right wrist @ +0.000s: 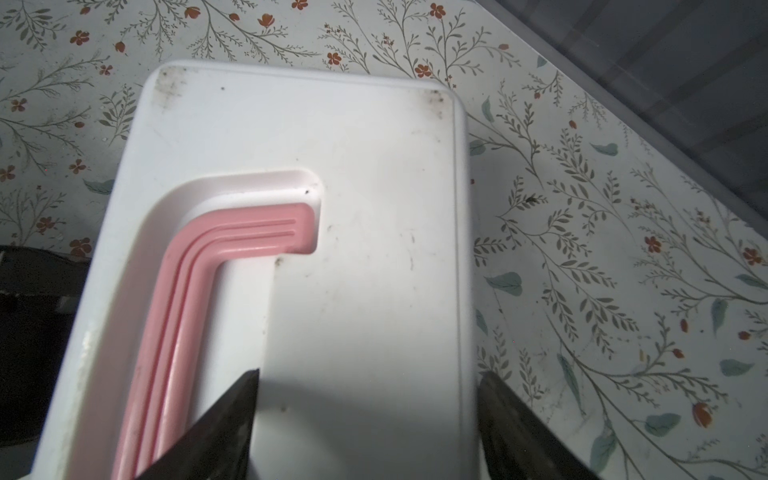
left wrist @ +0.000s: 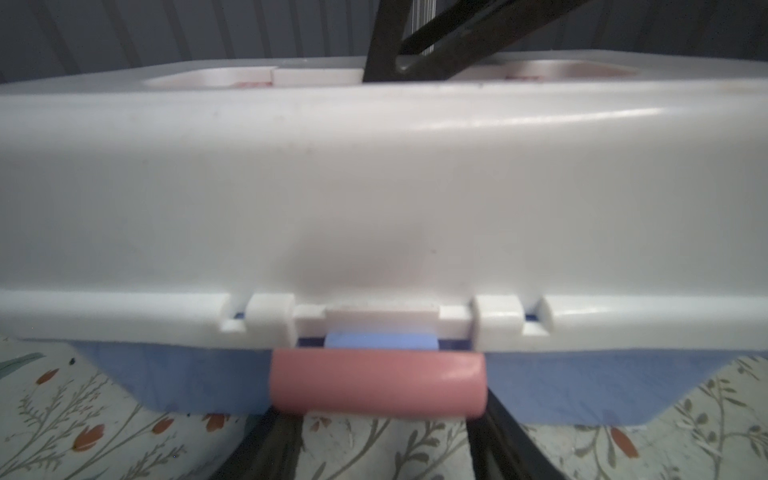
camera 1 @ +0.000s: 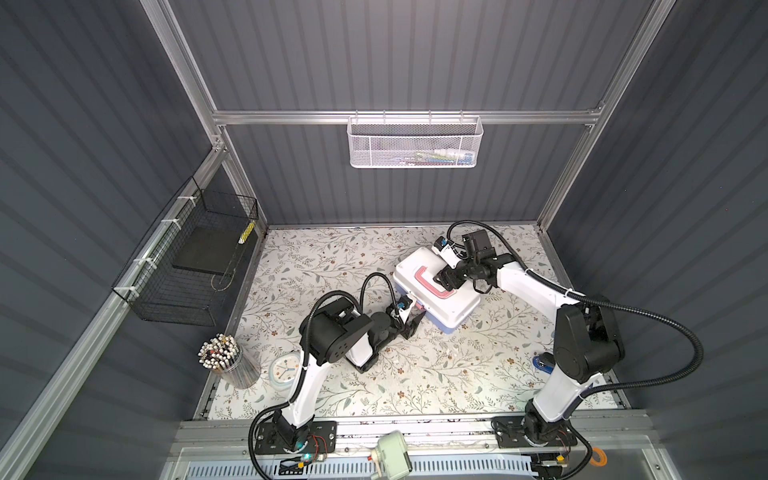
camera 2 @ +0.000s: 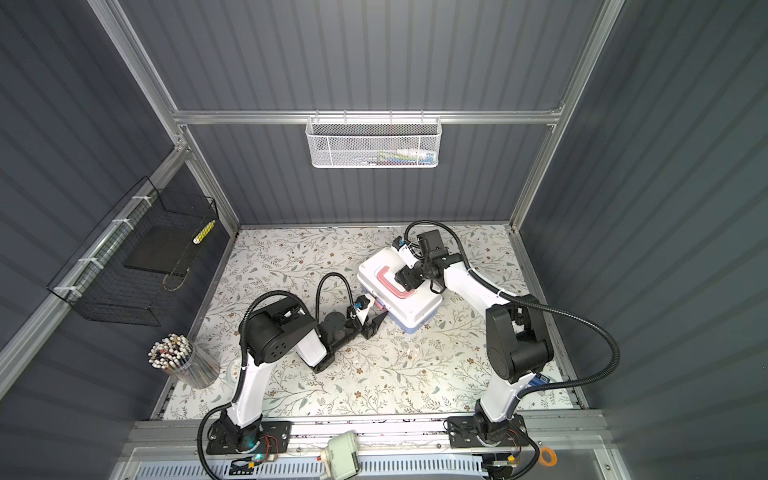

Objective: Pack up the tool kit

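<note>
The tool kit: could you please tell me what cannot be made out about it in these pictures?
Contents of the tool kit: hidden in every view by its shut lid.
Pink latch: blurred in the left wrist view; fastened or not, unclear.
Left gripper: fingers cut off by that view's edge; latch contact unclear.
Right gripper: right wrist view's edge cuts its fingers; grip on lid unclear.

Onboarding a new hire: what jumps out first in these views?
The closed tool kit, white lid with pink handle, sits right of centre on the floral table. The right pincer is over the lid by the handle, while the left pincer faces the pink latch on the kit's front, jaws apart.
</note>
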{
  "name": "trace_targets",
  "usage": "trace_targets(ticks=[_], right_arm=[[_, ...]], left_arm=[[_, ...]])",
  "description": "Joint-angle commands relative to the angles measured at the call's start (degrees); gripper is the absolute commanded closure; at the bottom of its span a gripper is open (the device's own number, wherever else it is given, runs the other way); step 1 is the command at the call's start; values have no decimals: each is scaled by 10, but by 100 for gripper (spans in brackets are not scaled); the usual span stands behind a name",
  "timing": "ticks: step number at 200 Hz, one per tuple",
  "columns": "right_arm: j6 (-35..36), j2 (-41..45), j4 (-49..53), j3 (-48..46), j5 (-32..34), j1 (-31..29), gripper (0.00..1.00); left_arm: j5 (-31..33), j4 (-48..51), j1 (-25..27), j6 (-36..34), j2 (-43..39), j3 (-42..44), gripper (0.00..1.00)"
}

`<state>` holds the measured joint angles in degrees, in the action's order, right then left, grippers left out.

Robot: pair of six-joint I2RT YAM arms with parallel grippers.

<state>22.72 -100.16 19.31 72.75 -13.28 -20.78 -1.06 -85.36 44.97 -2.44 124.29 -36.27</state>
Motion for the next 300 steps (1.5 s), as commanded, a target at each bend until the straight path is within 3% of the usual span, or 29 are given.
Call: trace_targets(ticks=[1, 158, 232, 300], right_arm=[[23, -63, 193, -57, 28, -18, 46], [16, -61, 191, -59, 36, -19, 46], [12, -58, 187, -64, 33, -20, 46], [12, -58, 188, -65, 38, -21, 46]], left_arm=[[-7, -23, 1, -10, 5, -9, 38], [-1, 7, 1, -13, -22, -7, 48], [-1, 22, 1, -18, -36, -10, 44], [-4, 22, 1, -22, -39, -5, 56]])
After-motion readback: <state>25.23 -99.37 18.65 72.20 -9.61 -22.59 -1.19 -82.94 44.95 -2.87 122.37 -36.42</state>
